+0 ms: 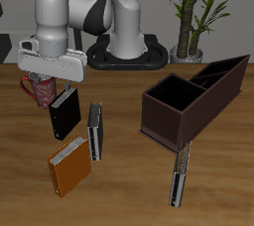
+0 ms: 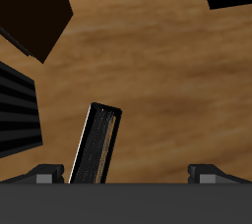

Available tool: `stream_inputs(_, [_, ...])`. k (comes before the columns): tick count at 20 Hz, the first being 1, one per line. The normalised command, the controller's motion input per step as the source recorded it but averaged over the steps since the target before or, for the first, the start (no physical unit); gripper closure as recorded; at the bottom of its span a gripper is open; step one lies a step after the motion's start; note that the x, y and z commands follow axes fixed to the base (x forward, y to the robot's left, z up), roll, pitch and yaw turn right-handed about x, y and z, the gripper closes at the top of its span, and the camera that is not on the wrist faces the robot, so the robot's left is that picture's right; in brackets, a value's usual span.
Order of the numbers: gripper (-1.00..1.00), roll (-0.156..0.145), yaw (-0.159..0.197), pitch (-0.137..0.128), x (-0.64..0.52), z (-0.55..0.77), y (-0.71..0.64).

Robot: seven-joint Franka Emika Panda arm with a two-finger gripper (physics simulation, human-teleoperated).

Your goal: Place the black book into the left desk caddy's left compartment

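Matte black, small and thin with a white page edge, the black book (image 1: 64, 114) stands upright on the brown wooden table (image 1: 129, 185), well apart from the long maroon-brown open-topped left desk caddy (image 1: 159, 121). Its long axis runs from far to near with a slight slant, and the white page edge faces the thin dark-covered book (image 1: 95, 131) just beside it. An upright orange book (image 1: 71, 166) sits nearer the table's front edge. The robot's two-finger gripper (image 1: 43, 89) hovers over the black book's far end, a little off to the side away from the caddy. In the wrist view the gripper (image 2: 126, 175) has its fingertips spread wide with nothing held between them.

The step in hand looks like the approach to grasp. To do it well, I would centre the gripper over the top edge, turn the fingers to span the short width, and descend squarely before closing. The left compartment (image 1: 228, 68), the wide end section, probably needs the book carried edge-down
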Motion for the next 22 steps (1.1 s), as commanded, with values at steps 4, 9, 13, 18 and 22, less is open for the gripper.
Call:
stream_inputs(4, [-1.0, 0.023, -0.033, 0.026, -0.07, -0.33, 0.21])
stream_inputs(9, [-1.0, 0.054, 0.015, 0.036, -0.05, -0.34, 0.29])
stream_inputs(13, [-1.0, 0.002, -0.024, 0.052, -0.01, -0.34, 0.08])
stream_inputs(18, [-1.0, -0.006, -0.01, 0.021, 0.02, -0.2, -0.07])
stream_inputs(22, [-1.0, -0.017, -0.031, 0.034, 0.02, -0.27, -0.08])
